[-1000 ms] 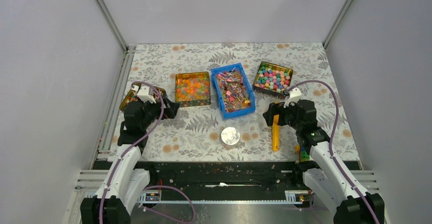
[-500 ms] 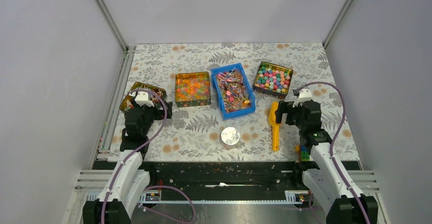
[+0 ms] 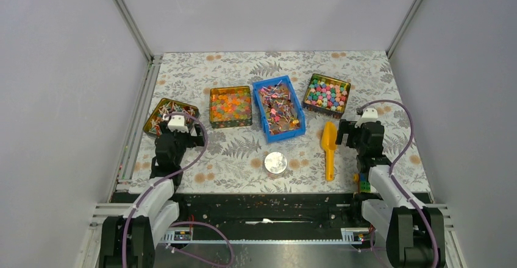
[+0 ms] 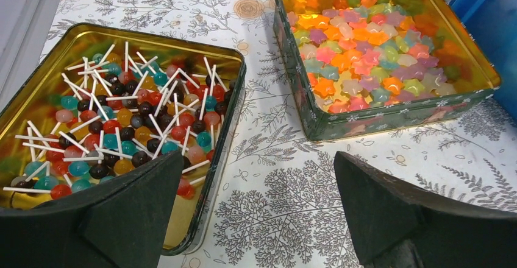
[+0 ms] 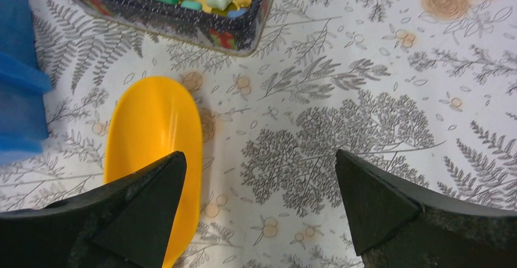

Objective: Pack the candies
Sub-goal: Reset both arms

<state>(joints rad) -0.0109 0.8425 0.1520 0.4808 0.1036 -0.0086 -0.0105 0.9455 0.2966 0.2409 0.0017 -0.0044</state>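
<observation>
Two tools, both released: you see each pair of jaws spread wide, grasping nothing. The left tool [image 4: 257, 158] hangs over the surface [image 3: 244, 67] near its left edge. Beyond its fingers are the lollipop tin [image 4: 49, 67] and the jelly tin [image 4: 390, 119], standing apart. The right tool [image 5: 259, 155] hangs near the right edge, its left finger above the bowl of the yellow scoop [image 5: 152, 134]. Just beyond is a corner of the pastel-sweet tin [image 5: 183, 27]. The candies [image 3: 278, 108] lie in the blue bin [image 3: 297, 106], mid-surface toward the far edge, between the jelly tin and the pastel-sweet tin. The round silver container [image 3: 275, 162] stands alone toward the near edge, in front of the bin.
</observation>
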